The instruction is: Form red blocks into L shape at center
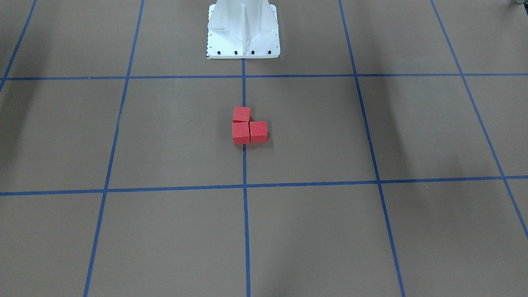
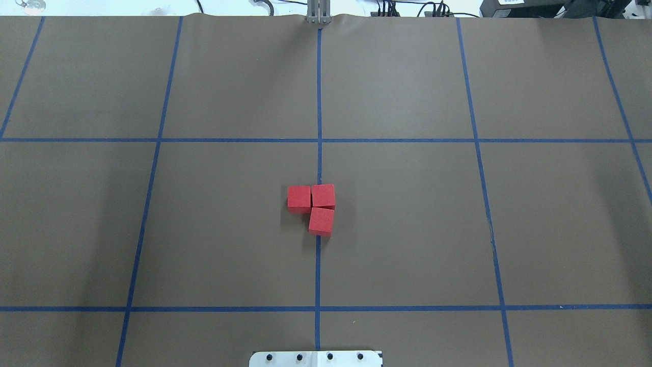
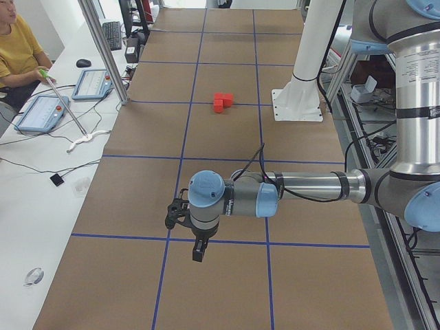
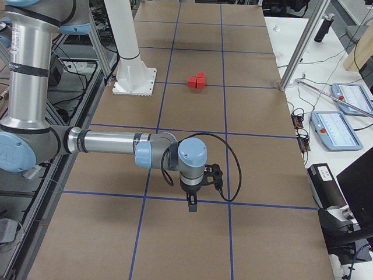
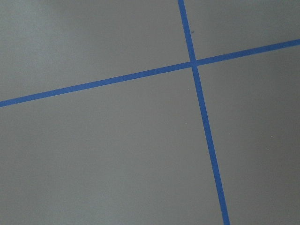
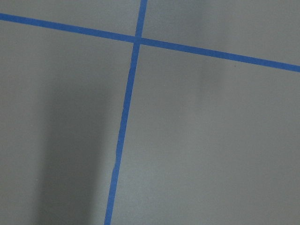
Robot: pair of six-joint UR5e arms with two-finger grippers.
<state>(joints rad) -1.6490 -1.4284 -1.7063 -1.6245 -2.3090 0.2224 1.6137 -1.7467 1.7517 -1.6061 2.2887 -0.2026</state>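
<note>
The red blocks (image 2: 316,209) sat touching in an L astride the blue tape line (image 2: 319,163) at the center (image 2: 367,214) — done, I judged. My left gripper (image 3: 197,253) and right gripper (image 4: 192,205) hung well apart from them, spread or pinched I could not tell — any low sweep inward could scatter the L

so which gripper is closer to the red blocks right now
Neither clearly. The left gripper hangs far out to the robot's left of the red blocks, and the right gripper about as far out to its right.

Silver left arm (image 3: 309,184), blue-capped joints (image 3: 206,189), black pincer (image 3: 197,257).
</note>
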